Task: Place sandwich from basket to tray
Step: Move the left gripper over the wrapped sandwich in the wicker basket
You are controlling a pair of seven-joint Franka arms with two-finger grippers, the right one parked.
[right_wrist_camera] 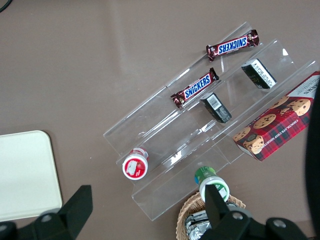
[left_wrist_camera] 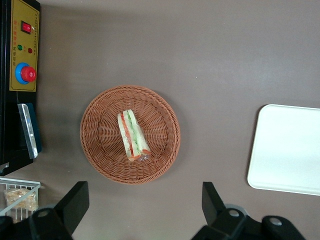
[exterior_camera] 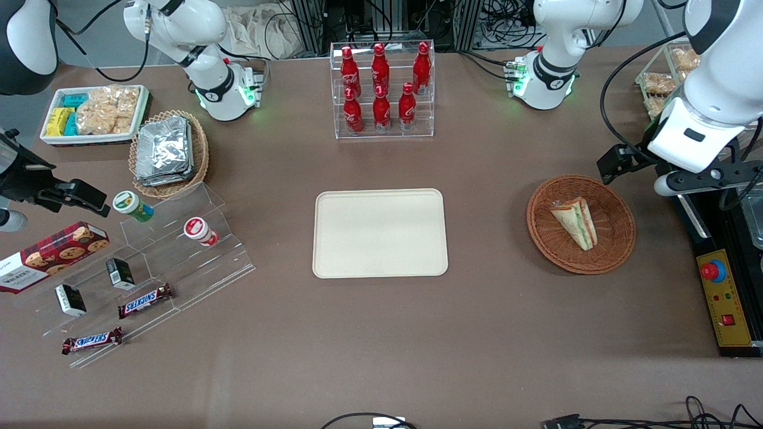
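The sandwich point(exterior_camera: 574, 221) point(left_wrist_camera: 133, 136) is a pale wedge with green, red and orange layers, lying in the middle of the round reddish-brown wicker basket point(exterior_camera: 614, 250) point(left_wrist_camera: 100, 145). The cream-beige tray point(exterior_camera: 380, 232) point(left_wrist_camera: 290, 150) lies flat at the table's centre, beside the basket and well apart from it, with nothing on it. My left gripper point(left_wrist_camera: 144, 190) hangs high above the table just off the basket's rim, toward the working arm's end. It is open, its two black fingers spread wide with only bare table showing between them.
A black and yellow control box with a red emergency button point(exterior_camera: 721, 298) point(left_wrist_camera: 22, 50) sits beside the basket at the table's edge. An acrylic rack of red bottles point(exterior_camera: 381, 89) stands farther from the front camera than the tray. Snack shelves point(exterior_camera: 143, 280) and a foil-pack basket point(exterior_camera: 168, 152) lie toward the parked arm's end.
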